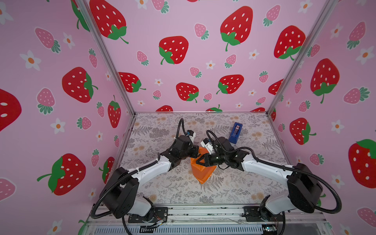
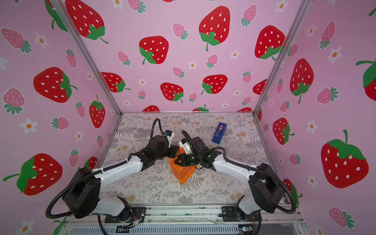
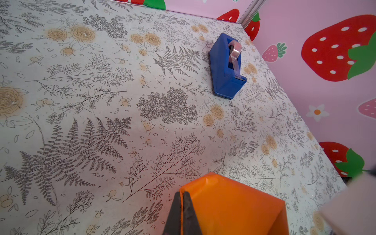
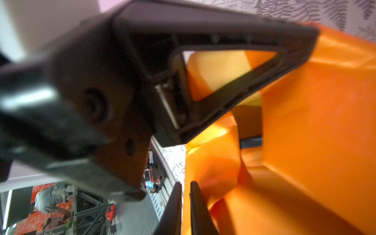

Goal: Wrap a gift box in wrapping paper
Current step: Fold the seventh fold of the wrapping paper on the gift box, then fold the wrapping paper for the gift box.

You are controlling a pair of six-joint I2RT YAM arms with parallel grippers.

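Observation:
The orange wrapping paper [image 1: 203,171] [image 2: 183,173] stands folded into a pointed bundle at the middle of the table. The gift box is hidden inside it in both top views; a dark face shows in the paper's open end [image 4: 248,120], and I cannot tell whether it is the box. My left gripper [image 1: 195,151] [image 3: 181,193] is shut on a thin edge of the paper [image 3: 234,203] at the bundle's far side. My right gripper [image 1: 196,162] [image 4: 185,183] reaches in from the right, its fingers almost together with a paper [image 4: 315,122] edge between them.
A blue tape dispenser [image 1: 235,133] [image 2: 219,133] [image 3: 226,67] stands on the floral table cover [image 1: 162,183] behind the right arm. Strawberry-print walls close the back and both sides. The left gripper's finger [image 4: 223,71] fills much of the right wrist view.

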